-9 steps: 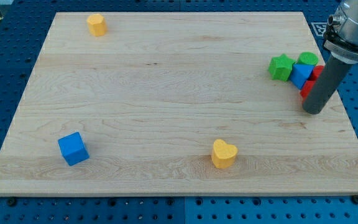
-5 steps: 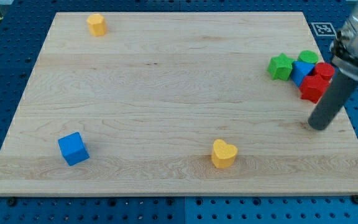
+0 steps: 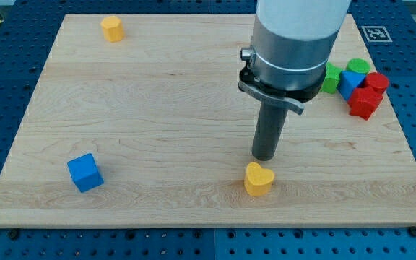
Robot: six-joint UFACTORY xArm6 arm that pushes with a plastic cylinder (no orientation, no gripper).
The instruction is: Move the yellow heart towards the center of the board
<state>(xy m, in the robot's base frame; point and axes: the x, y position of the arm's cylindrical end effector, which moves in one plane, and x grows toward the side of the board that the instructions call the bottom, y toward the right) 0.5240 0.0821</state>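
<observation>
- Yellow heart [image 3: 258,179] sits near the wooden worktop's [image 3: 157,108] bottom edge, right of middle.
- My tip [image 3: 264,157] stands just behind it, nearly touching.
- No jaws on this rod.
- Blue cube [image 3: 85,172] lies well apart, bottom left.

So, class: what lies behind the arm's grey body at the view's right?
The green star is partly hidden behind the arm; most of it shows. Beside it sit a blue block, a green block and two red blocks. My tip stands just behind the yellow heart.
</observation>
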